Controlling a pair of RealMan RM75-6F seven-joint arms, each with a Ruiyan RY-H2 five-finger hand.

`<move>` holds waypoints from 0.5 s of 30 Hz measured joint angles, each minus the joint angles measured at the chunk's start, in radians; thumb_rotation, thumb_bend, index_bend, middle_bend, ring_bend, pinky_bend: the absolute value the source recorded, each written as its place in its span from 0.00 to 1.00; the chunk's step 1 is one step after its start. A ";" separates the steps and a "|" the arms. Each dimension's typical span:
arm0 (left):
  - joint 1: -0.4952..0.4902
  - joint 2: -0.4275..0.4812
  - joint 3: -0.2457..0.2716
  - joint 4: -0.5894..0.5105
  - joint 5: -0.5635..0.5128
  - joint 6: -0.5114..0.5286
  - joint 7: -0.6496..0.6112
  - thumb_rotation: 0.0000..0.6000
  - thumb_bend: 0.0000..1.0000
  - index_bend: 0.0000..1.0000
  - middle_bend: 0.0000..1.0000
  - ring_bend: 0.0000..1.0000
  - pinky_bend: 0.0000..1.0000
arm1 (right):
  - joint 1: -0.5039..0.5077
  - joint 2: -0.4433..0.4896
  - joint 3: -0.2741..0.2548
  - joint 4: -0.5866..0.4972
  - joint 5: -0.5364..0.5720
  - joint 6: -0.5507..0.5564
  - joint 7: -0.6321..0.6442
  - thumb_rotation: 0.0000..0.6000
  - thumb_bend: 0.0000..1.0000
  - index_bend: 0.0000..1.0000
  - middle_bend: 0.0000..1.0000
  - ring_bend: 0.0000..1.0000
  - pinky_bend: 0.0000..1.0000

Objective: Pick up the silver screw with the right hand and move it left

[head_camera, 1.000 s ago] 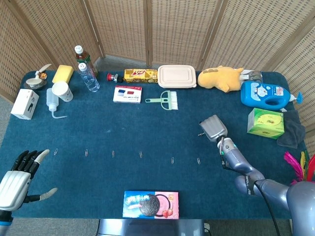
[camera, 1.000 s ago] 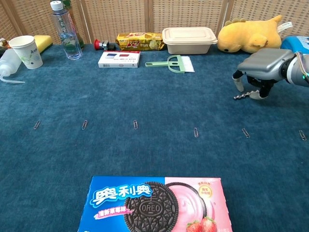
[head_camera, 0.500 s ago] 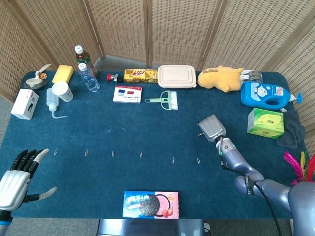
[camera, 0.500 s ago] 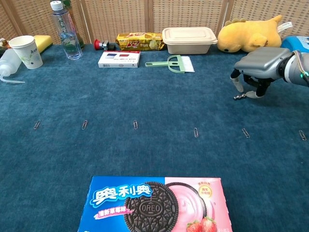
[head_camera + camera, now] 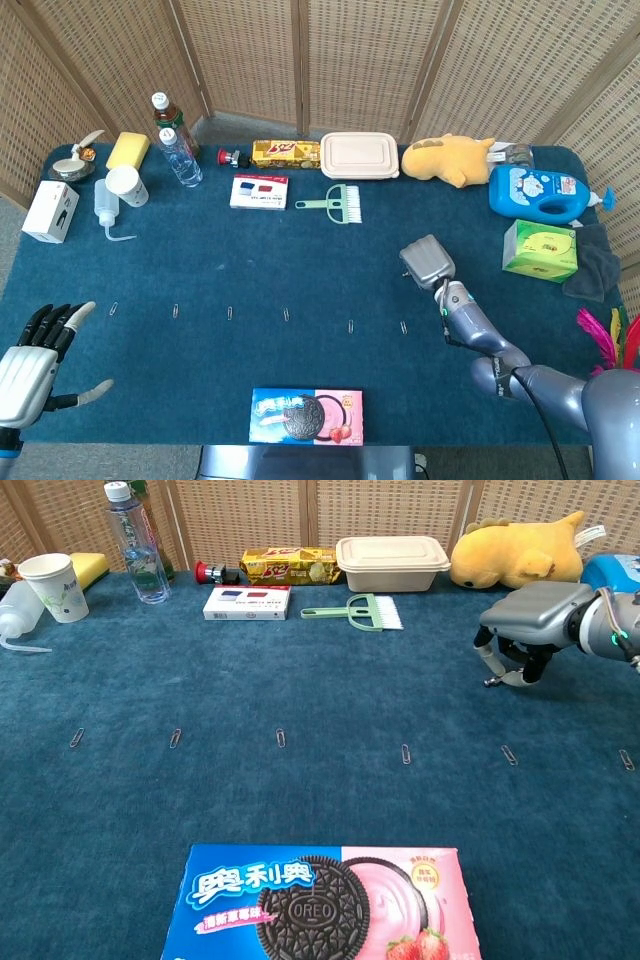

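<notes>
The right hand (image 5: 522,630) hung palm-down over the right side of the blue worktop (image 5: 300,680), its fingers (image 5: 487,656) curled under and pinching the silver screw (image 5: 497,680) by one end. The screw lay roughly level, its free tip poking out to the left beneath the hand, and it seemed to sit just clear of the cloth — though the chest view did not settle whether it was quite off the surface. In the head view the hand (image 5: 427,263) hid all but the tip of the screw.

To carry the step off well, the pinch wanted to be held steady and the hand raised a little more before travelling left, so the tip would not snag the nap of the cloth. A slow, level sweep was the safer course, since so thin a piece held at one end could pivot or slip out. The line of paper clips (image 5: 405,753) lay nearer the robot than the hand, so a path straight left across bare cloth looked free; the green brush (image 5: 368,610) stood further back, near the far edge, out of the way.

The screw itself was small, slender and bright grey — a threaded shank, as far as could be made out, with the head end lost among the fingers.

The left hand (image 5: 30,370) was held in the air at the near left corner, fingers spread and holding nothing.
</notes>
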State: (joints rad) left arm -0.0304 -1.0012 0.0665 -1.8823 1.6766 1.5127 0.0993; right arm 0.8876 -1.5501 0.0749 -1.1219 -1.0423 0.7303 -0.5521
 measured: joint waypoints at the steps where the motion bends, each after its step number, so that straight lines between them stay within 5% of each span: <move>1: 0.000 0.000 0.000 0.001 0.000 0.001 -0.001 0.71 0.20 0.04 0.12 0.08 0.03 | 0.001 -0.001 0.000 0.000 0.001 -0.001 -0.003 1.00 0.41 0.52 0.83 0.87 0.98; 15: 0.003 -0.002 -0.002 0.013 -0.004 0.005 -0.017 0.71 0.20 0.04 0.12 0.08 0.03 | 0.014 -0.020 0.007 0.003 0.043 -0.007 -0.050 1.00 0.41 0.51 0.83 0.87 0.98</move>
State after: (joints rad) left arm -0.0276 -1.0032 0.0648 -1.8690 1.6731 1.5182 0.0828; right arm 0.9016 -1.5701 0.0820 -1.1185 -0.9993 0.7235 -0.6025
